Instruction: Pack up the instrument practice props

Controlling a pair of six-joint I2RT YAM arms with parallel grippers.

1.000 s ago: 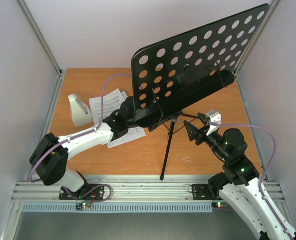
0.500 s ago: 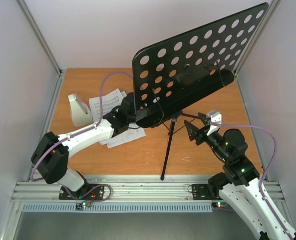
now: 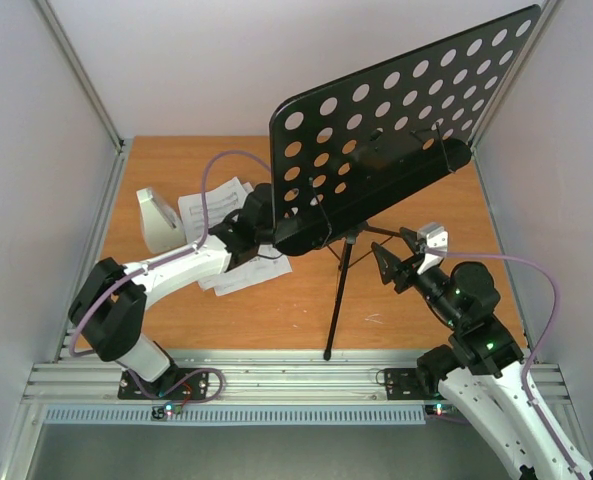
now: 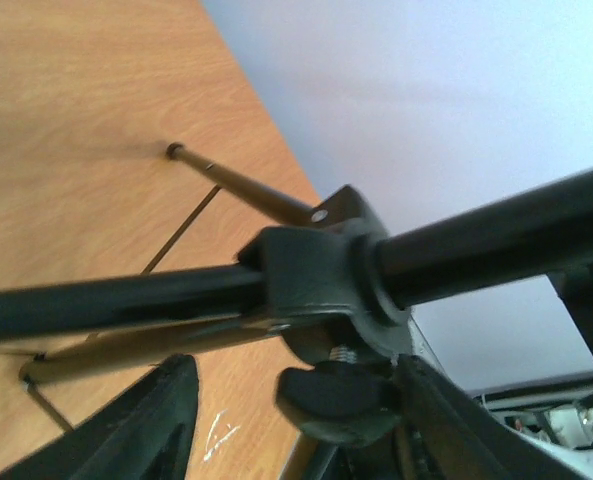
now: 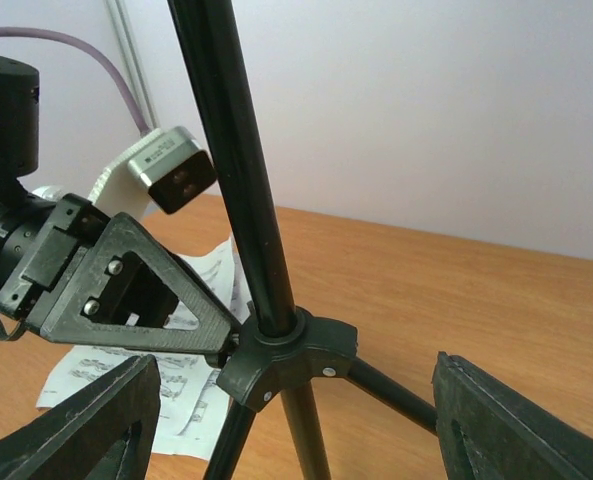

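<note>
Standing near the middle of the wooden worktop (image 3: 276, 320), the black tripod music stand with its perforated desk (image 3: 376, 195) carries its long axis in the pole, which runs close to upright from the spread legs to the tilted desk overhead. Everything coming seems to hinge on the black collar (image 4: 321, 290) low on that pole, where the legs meet, and on the small wing knob (image 4: 331, 400) under it.

From the left end effector (image 4: 294, 385) that knob lies straight ahead and between the fingers. Its jaws are parted: one finger looks to sit just beside the knob, while the other stands clear with worktop showing in the gap. I cannot tell whether either pad touches the knob.

The right end effector (image 5: 294, 360) faces the same collar from the opposite side, its jaws spread wide and holding nothing, with the pole rising between them but further off. So the left arm is plainly the nearer one, and I would guess it is placed to work the knob while the right waits to steady the pole.

Behind the left arm, the white printed sheet-music pages (image 3: 216, 205) lie flat, with the small pale grey pyramid-shaped metronome (image 3: 158, 222) just beside them; neither is packed yet.
</note>
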